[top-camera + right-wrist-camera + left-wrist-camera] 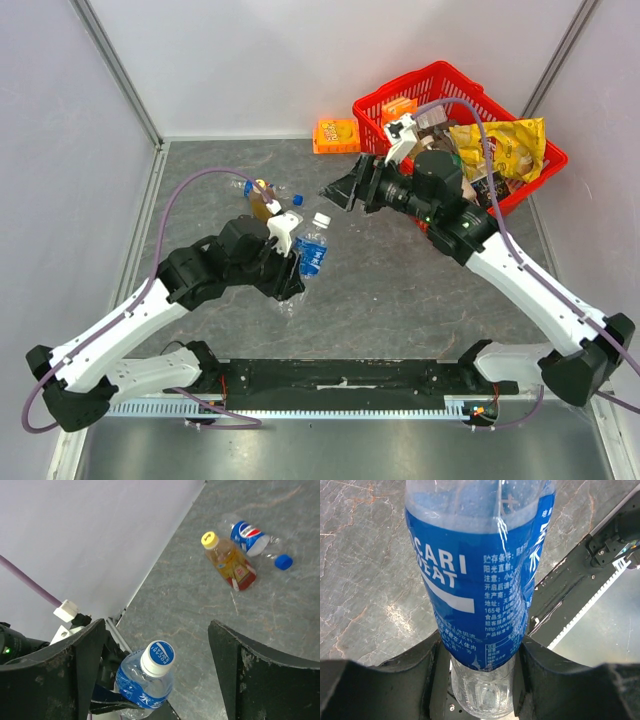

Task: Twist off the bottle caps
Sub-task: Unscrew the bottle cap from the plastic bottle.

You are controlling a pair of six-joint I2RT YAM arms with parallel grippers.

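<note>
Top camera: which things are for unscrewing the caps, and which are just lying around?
For the job:
Pocari bottle, held in the left gripper
white-blue cap, in front of the open right gripper
amber bottle and yellow cap
blue-label bottle and blue cap

Just lying about:
red basket
snack bags inside it
orange box beside it

Grey marbled tabletop (pixel 400 300), faint rust veining. Plain white walls (pixel 300 60) on three sides. Aluminium posts (pixel 121 75) slant in at upper left and upper right. Light even, diffuse.
</note>
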